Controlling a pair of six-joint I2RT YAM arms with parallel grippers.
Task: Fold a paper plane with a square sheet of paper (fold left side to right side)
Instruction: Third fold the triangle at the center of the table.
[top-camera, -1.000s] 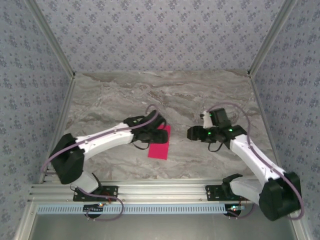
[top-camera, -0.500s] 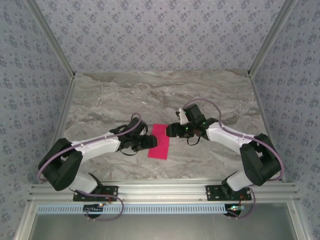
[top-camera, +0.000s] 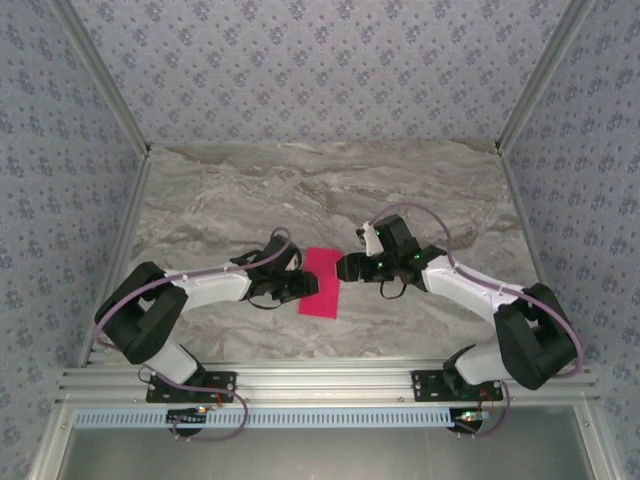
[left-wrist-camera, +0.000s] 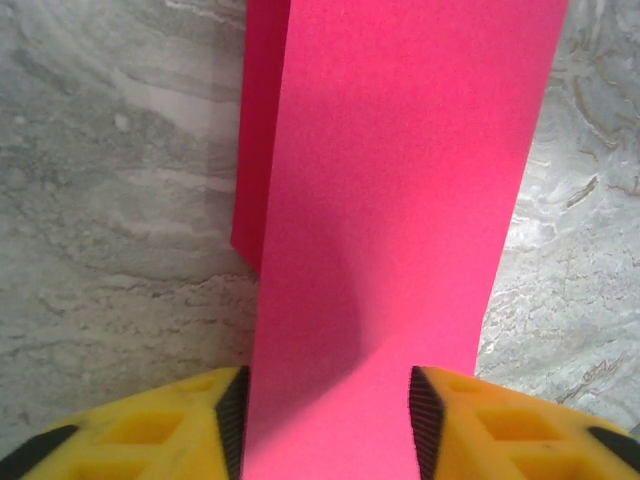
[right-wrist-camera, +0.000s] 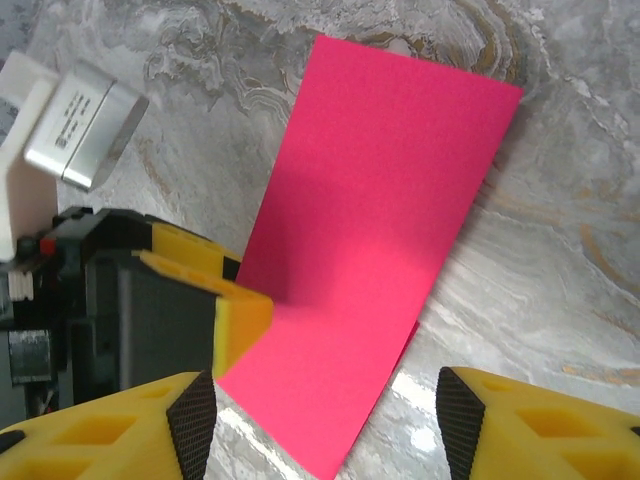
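You have the left gripper straddling the paper and the right gripper beside it, both with jaws apart; match edges before you press the crease.

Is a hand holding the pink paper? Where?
Cannot tell: the left hand straddles the left edge of the pink paper; the right hand is open.

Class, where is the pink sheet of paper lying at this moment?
In the top view the pink sheet lies on the marble table, front centre, directly between the left hand and the right hand.
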